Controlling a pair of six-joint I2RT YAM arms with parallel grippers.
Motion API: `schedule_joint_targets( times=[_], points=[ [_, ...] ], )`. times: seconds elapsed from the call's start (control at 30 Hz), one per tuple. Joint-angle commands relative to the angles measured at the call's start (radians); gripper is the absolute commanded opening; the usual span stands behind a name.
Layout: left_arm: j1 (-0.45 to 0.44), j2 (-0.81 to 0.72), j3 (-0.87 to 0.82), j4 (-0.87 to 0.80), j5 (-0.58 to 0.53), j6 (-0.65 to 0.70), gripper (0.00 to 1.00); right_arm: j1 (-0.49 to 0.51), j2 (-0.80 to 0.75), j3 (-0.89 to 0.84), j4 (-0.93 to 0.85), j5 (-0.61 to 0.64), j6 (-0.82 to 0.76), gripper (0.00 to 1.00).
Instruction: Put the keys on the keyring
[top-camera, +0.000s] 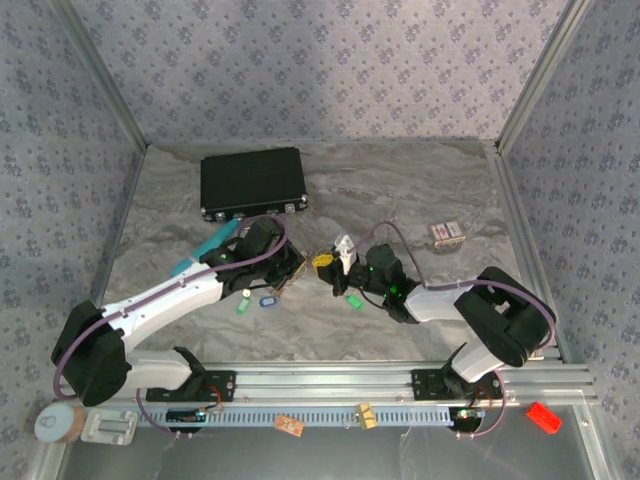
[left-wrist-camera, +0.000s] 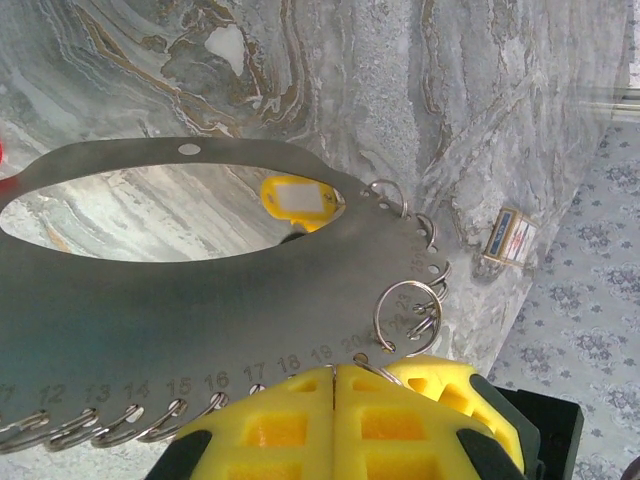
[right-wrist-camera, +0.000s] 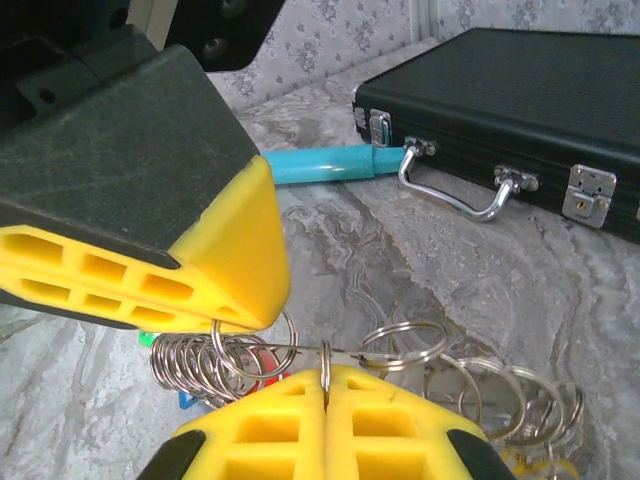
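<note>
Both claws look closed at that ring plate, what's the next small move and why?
Probably draw the right claw gently back to pry open the ring pinched at its tips, while the left claw steadies the metal plate; the yellow key hangs from a ring on the plate.

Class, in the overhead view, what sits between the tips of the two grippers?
The metal plate with its rings sits between the left gripper and the right gripper, seen in the top external view.

Lab cell: patterned panels (top-camera: 300, 60), aluminium rail (top-camera: 400, 378)
</note>
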Motion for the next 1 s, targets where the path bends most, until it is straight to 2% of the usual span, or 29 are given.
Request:
schedule_joint_targets(
  times=[0.0,0.1,0.27,0.37,0.47,0.6,0.67,0.77,0.87,0.97],
  points=[
    [-0.005,-0.029,-0.01,0.027,0.009,-0.021,0.0,-0.005,-0.012,0.028,-0.001,-0.027,-0.009,0.0],
    [-0.006,-0.031,-0.023,0.044,0.007,-0.025,0.0,-0.005,-0.014,0.038,-0.027,-0.028,-0.022,0.0],
    [-0.005,-0.075,-0.065,0.064,-0.077,0.039,0.42,0.0,-0.047,0.074,-0.161,-0.016,-0.104,0.0],
    [-0.002,-0.136,-0.054,0.005,-0.209,0.216,0.61,-0.002,-0.082,0.099,-0.259,-0.021,-0.18,0.0],
    [0.003,-0.202,-0.043,-0.018,-0.334,0.473,0.74,-0.006,-0.121,0.128,-0.356,-0.042,-0.258,0.0],
    [0.026,-0.268,-0.06,0.083,-0.32,0.922,0.74,-0.015,-0.177,0.168,-0.49,-0.105,-0.382,0.0],
    [0.036,-0.283,-0.067,0.134,-0.257,1.18,0.68,-0.023,-0.2,0.19,-0.551,-0.14,-0.45,0.0],
    [0.045,-0.292,-0.088,0.15,-0.188,1.466,0.62,-0.03,-0.223,0.215,-0.624,-0.172,-0.548,0.0],
    [0.052,-0.296,-0.138,0.185,-0.076,1.684,0.5,-0.035,-0.244,0.212,-0.64,-0.201,-0.629,0.0],
    [0.053,-0.297,-0.2,0.238,0.046,1.846,0.39,-0.037,-0.256,0.23,-0.687,-0.213,-0.671,0.0]
  ],
)
